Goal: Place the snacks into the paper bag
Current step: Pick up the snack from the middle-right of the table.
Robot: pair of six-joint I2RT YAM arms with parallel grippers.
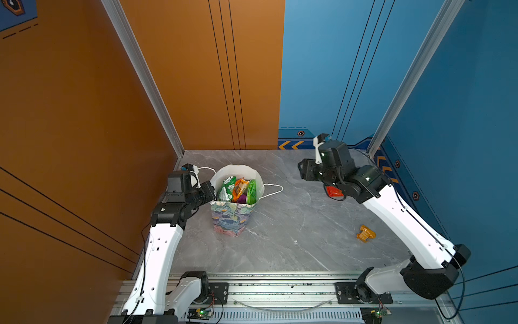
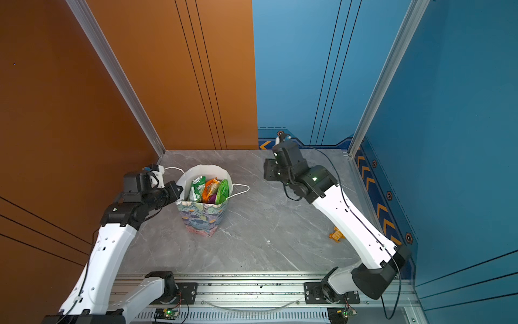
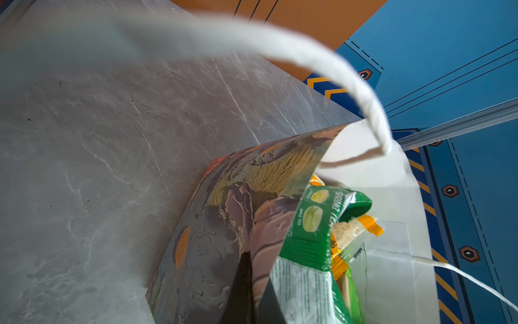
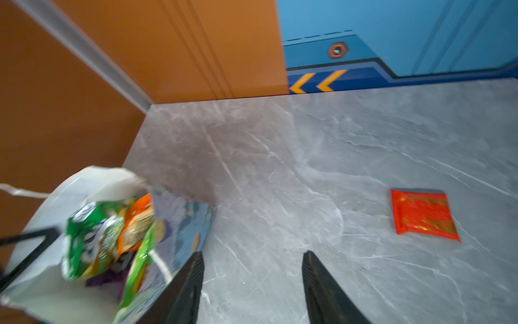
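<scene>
Two tools: left tool [image 1: 209,193] pinches the stiff floral paper bag [image 1: 232,218], right tool [image 4: 252,254] gapes empty.

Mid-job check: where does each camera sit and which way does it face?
Top views: high over the front rail, looking down on table, bag, both arms.
Left wrist: at the bag's rim, looking in; left gripper shows, shut on it.
Right wrist: above the table, facing the red packet; right gripper shows, open.
Shared: both wrist views show the green packet.
</scene>
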